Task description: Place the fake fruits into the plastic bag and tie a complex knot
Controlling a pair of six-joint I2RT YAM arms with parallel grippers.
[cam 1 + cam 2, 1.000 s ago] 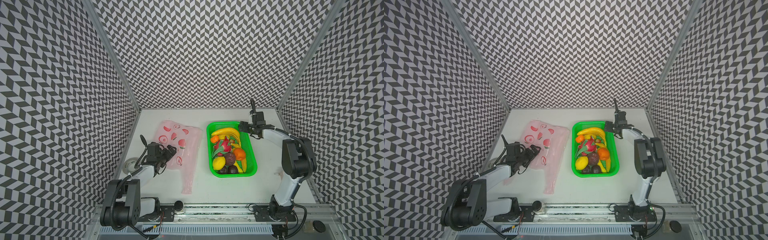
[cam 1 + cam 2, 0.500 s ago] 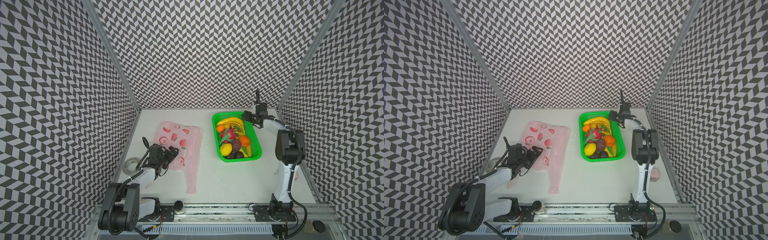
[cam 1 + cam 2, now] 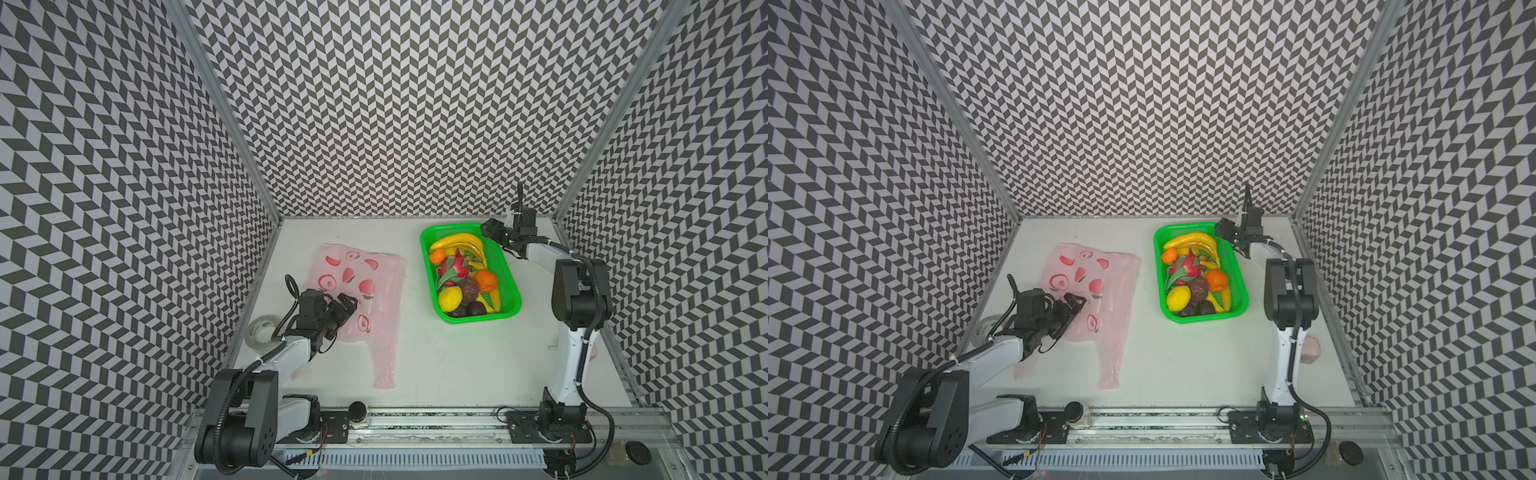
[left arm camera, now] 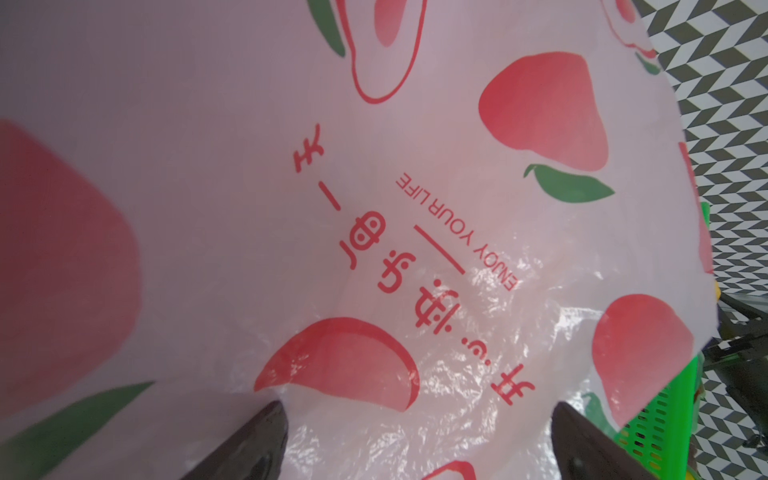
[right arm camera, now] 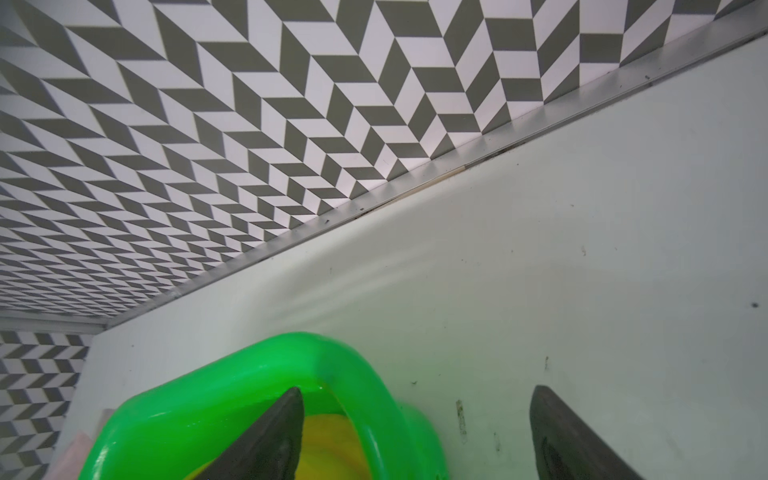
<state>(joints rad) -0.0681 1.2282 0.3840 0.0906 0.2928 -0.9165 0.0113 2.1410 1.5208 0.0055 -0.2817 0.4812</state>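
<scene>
The plastic bag (image 3: 374,286) (image 3: 1113,291) lies flat and pale pink on the table's left half, one handle trailing toward the front. My left gripper (image 3: 344,308) (image 3: 1072,309) (image 4: 417,405) hovers open over its near left part, nothing between the fingers. The fake fruits sit in a green basket (image 3: 424,253) (image 3: 1158,249): bananas (image 3: 457,241), a dragon fruit (image 3: 455,266), an orange (image 3: 486,280), a lemon (image 3: 450,298), dark balls (image 3: 469,287). My right gripper (image 3: 492,232) (image 3: 1225,230) (image 5: 417,390) is open astride the basket's far right rim (image 5: 357,382), one finger inside above a banana (image 5: 332,449). No knot shows.
A clear tape roll (image 3: 259,330) (image 3: 982,328) lies by the left wall beside my left arm. A pink object (image 3: 1312,351) rests near the right wall behind my right arm. The back wall (image 5: 249,124) stands close behind the basket.
The basket has slid toward the back right corner and turned a little, with my right gripper at its rim. My left gripper has hardly moved over the bag.
</scene>
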